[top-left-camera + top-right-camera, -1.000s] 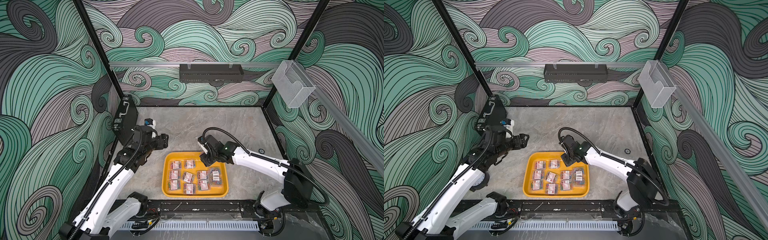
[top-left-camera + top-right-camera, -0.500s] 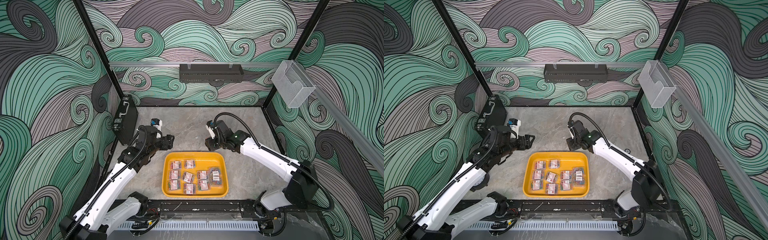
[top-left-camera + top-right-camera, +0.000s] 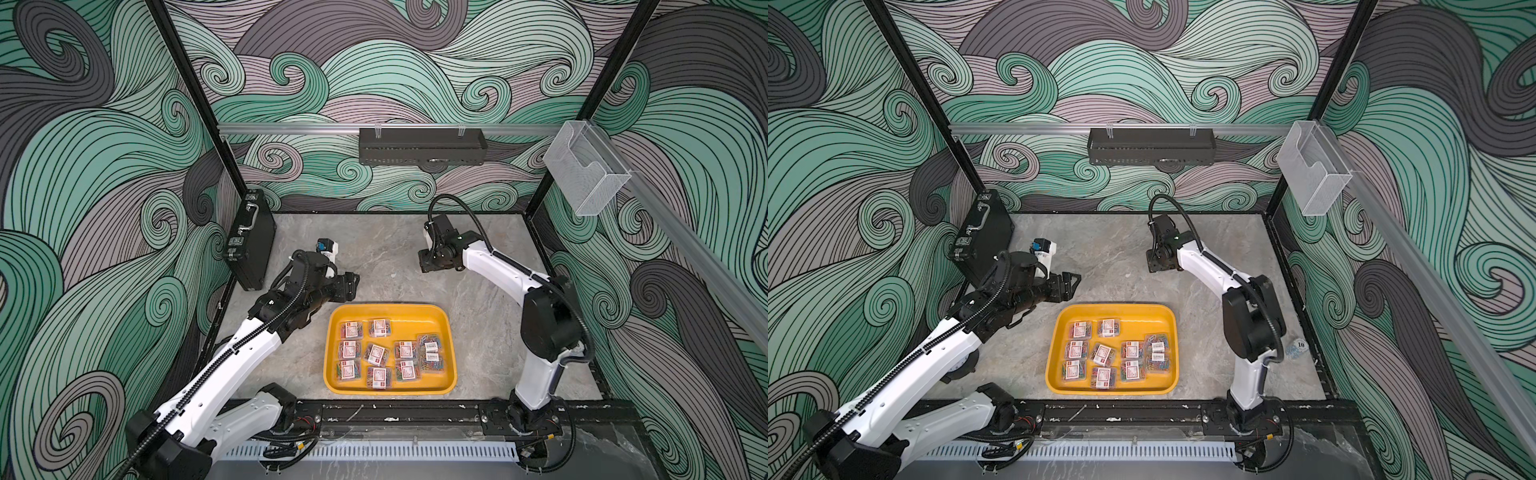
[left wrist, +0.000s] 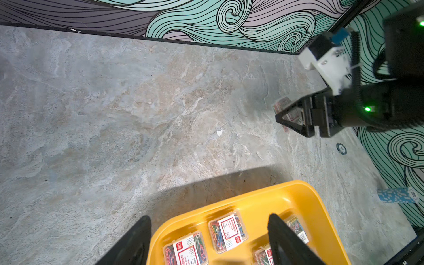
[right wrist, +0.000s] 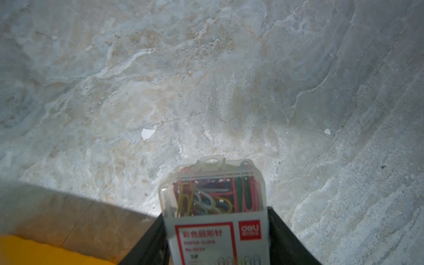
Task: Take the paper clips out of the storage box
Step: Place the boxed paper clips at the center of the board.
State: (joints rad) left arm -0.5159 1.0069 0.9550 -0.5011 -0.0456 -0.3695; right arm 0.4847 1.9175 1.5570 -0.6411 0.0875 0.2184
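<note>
Beyond the storage box (image 3: 390, 309) the tabletop (image 3: 386, 249) lies bare; a black briefcase (image 3: 249, 245) stands well off the box's far left corner.

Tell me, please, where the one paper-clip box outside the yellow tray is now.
In the right wrist view, that paper-clip box is clamped in the right end effector, over bare table beyond the far rim of the storage box.

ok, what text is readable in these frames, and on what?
"deli": red square on the label of the paper clip box in the right gripper.
"彩色回形针": same label.
"PAPER CLIPS": same label.
"3#": same label.
"10": small blue-and-white cylinder beside the right arm's base.
Labels on the boxes in the storage box: too small to read.
</note>
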